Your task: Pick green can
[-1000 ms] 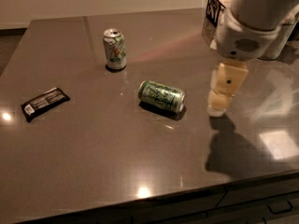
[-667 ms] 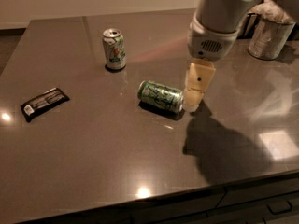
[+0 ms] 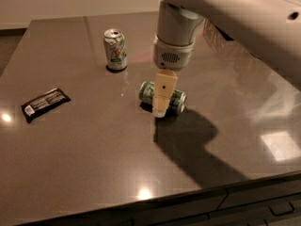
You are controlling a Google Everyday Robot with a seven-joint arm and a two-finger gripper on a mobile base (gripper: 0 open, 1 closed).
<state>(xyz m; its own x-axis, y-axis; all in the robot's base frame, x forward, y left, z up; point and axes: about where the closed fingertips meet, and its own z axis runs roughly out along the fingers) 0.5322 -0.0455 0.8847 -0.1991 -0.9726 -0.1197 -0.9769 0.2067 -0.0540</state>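
Note:
The green can (image 3: 178, 101) lies on its side near the middle of the dark table (image 3: 94, 164). My gripper (image 3: 161, 108) hangs straight down from the arm's grey wrist (image 3: 173, 41), right at the can. Its cream-coloured end covers the can's middle, so only the can's left end and right part show. The gripper is still above the table surface on the near side of the can.
A paler whitish can (image 3: 115, 49) with light green and orange marks stands upright at the back left. A black wrapped bar (image 3: 44, 103) lies flat at the left. The arm's shadow falls to the right front. The table's front edge runs along the bottom.
The arm has swung left from the right side of the table, and the gripper has come down towards the green can. The can, the paler can and the bar have not moved.

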